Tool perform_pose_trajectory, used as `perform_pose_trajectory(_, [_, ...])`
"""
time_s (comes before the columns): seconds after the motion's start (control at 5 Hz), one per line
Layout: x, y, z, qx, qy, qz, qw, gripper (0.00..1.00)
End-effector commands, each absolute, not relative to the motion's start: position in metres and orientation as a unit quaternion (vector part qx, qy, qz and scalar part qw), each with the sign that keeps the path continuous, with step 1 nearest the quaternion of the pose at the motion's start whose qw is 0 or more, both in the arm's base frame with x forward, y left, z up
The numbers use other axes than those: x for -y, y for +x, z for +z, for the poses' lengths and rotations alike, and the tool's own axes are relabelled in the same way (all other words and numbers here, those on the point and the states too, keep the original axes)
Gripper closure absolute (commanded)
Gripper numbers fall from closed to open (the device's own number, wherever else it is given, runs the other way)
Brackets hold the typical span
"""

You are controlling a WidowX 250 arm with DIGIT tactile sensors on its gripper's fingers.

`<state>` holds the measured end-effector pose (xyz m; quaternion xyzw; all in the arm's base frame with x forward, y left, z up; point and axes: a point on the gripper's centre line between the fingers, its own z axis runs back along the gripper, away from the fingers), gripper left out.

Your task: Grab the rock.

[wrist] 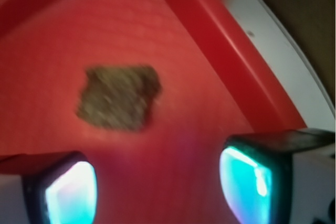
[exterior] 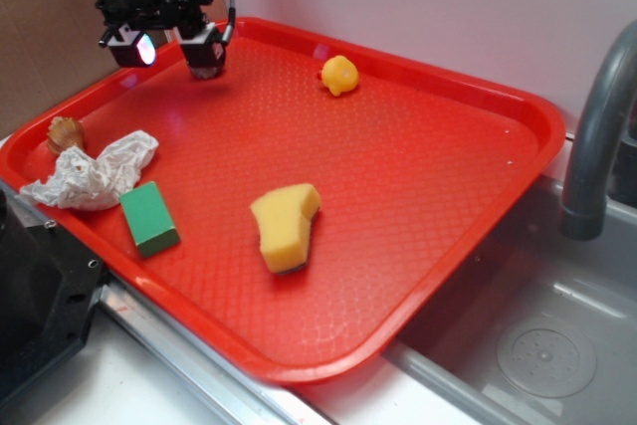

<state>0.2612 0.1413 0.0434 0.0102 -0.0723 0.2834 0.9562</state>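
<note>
Pincer [wrist: 157, 192] wide open, empty, above the rock [wrist: 119, 98] (wrist view only).

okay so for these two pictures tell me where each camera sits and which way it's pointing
Exterior: off the tray's front, raised, looking down across it; shows the arm and gripper at the far left corner.
Wrist: on the gripper, looking down at the rock; both glowing fingers frame the bottom.
Shared: the red tray and the gripper; the rock shows clearly only from the wrist.

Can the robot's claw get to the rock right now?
Probably yes. The gripper is open and hangs above the rock, which lies alone on the bare red tray, with nothing between them in the wrist view.
</note>
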Motion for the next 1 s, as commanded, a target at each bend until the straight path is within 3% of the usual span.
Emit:
perform_pose_trajectory(0.0, [-0.155,0.278,0.054,0.086,0.015,0.288,0.953,0.00])
perform_pose_trajectory(0.2, [-0.161,0.289,0.045,0.073,0.028,0.287,0.955,0.00])
perform_pose_trajectory(0.4, [-0.152,0.300,0.032,0.061,-0.017,0.252,0.966,0.00])
perform_pose_trajectory(0.6, [-0.146,0.299,0.024,0.039,-0.023,0.252,0.967,0.00])
perform_pose_trajectory(0.8, [-0.145,0.280,0.026,0.023,-0.028,0.267,0.963,1.00])
